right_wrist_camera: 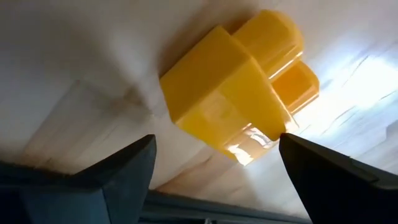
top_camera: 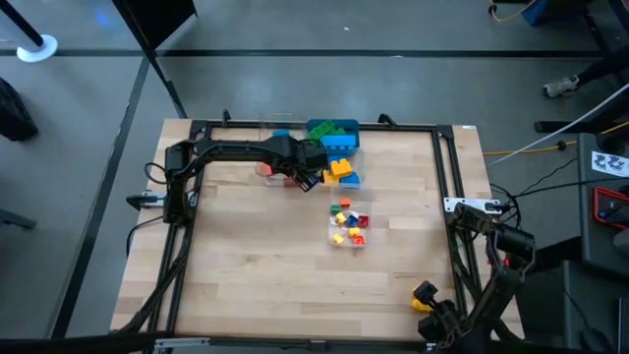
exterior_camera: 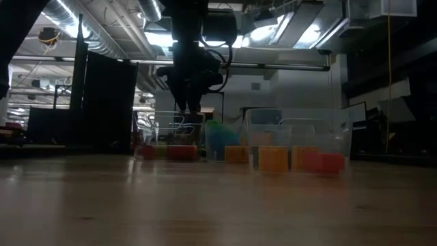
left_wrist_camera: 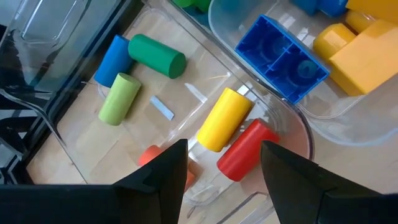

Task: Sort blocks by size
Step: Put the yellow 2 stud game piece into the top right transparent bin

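Wooden worktop (top_camera: 265,275) under a black frame. Left end effector (left_wrist_camera: 221,163) open above a clear tub (left_wrist_camera: 292,134), poised over yellow (left_wrist_camera: 224,119) and red (left_wrist_camera: 247,149) cylinders; blue brick (left_wrist_camera: 283,56) in the next tub. Right end effector (right_wrist_camera: 214,163) spread wide at the near right corner, just above a yellow block (right_wrist_camera: 233,84) on the wood. Small blocks (top_camera: 348,225) in a mid-worktop tub.

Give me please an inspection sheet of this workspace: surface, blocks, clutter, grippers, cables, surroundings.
Surface: wooden table, black frame around it.
Job's things: blocks in clear tubs at table rear and centre; one yellow block near right corner.
Clutter: nothing seen.
Grippers: left gripper open above a tub of cylinder-shaped blocks; right gripper open over the yellow block.
Cables: yellow cable on floor, right.
Surroundings: grey floor; dim room behind.
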Available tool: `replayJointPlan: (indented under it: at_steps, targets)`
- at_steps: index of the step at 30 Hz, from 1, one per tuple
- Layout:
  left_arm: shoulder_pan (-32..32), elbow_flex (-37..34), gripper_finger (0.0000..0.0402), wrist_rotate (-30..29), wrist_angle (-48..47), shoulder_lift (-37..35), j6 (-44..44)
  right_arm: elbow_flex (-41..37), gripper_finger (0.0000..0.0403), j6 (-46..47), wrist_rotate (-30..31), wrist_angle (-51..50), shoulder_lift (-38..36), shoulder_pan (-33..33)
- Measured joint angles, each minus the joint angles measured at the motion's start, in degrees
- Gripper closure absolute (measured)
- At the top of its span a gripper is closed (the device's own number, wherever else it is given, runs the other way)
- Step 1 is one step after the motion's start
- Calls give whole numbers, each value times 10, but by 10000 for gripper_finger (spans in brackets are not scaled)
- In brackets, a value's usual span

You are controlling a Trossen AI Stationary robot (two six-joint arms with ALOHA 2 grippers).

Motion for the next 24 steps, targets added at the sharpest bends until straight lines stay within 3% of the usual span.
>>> replayJointPlan:
  at_steps: [12, 18, 24]
  targets:
    - [-5, 1, 218, -2, 1, 0, -7, 2, 61, 2, 4, 23, -2, -74]
    - [-31, 26, 218, -48, 2, 0, 19, 3, 61, 2, 4, 32, -2, -118]
    - [-65, 67, 218, -59, -2, 0, 51, 3, 61, 0, 6, 46, -2, -152]
